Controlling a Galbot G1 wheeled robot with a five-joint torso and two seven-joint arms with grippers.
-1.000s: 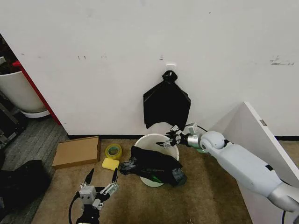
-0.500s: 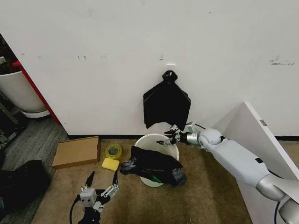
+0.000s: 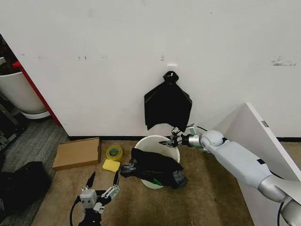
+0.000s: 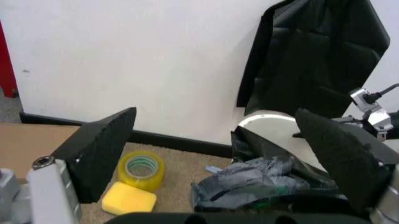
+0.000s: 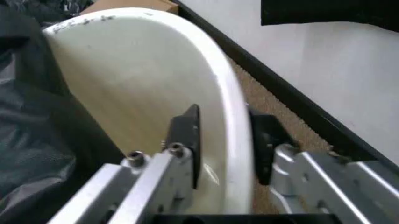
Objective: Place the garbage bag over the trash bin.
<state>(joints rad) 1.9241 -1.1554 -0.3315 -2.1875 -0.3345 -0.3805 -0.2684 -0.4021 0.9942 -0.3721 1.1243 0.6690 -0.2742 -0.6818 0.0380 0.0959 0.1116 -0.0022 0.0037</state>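
now the right gripper point(image 3: 170, 141) has settled from just above the far rim onto it, one finger inside the wall, one outside, closing on the trash bin point(image 5: 134, 98). bin stands by the wall; garbage bag point(image 3: 153, 167) drapes only its near side, unchanged. judgement: bin is being steadied, bag not yet spread. left gripper point(image 3: 102, 182) waits low in front, fingers spread, empty.

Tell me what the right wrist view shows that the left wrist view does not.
Right wrist view alone: the right gripper from close, its jaws straddling the rim of the trash bin, one inside, one outside.

Left wrist view alone: the left gripper with jaws wide apart, holding nothing, a yellow tape roll, a yellow sponge and the black bundle hanging on the wall.

Both: the bin, the garbage bag draped over it, and the wall.
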